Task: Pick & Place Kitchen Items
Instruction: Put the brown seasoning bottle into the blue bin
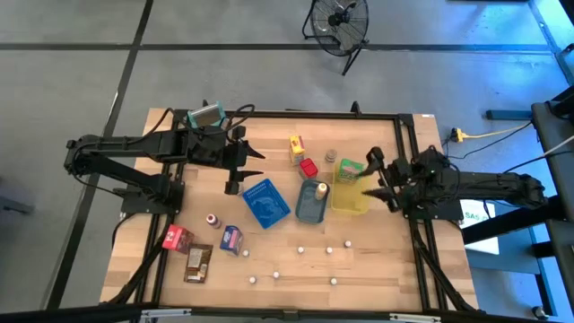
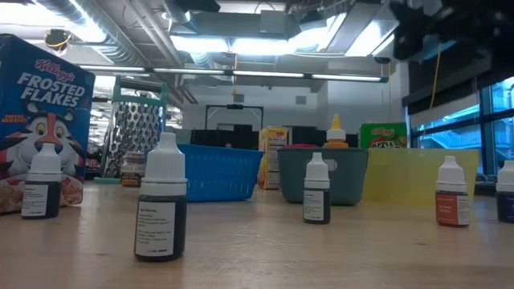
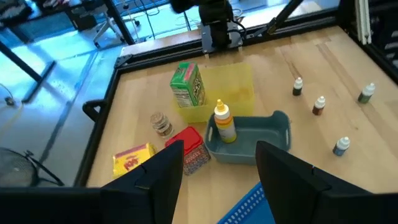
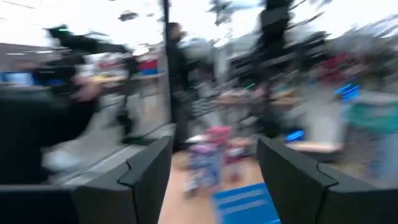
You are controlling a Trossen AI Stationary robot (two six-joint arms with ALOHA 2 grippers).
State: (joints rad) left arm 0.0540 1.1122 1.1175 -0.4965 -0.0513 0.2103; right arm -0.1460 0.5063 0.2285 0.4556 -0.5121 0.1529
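Kitchen items [image 1: 308, 167] sit mid-bench, just right of the left end effector [image 1: 238, 170], fingers spread and empty; right end effector [image 1: 377, 179] hovers over the yellow tray [image 1: 350, 199], also open.

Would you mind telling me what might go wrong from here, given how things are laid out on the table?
1. The right hand hovers open beside the green carton standing in the yellow tray; a careless move might topple it.
2. The small bottles stand upright and close together, so a sweeping arm could knock them over.
3. The left hand, open, sits well clear of the blue tray but might snag its rim if lowered carelessly.
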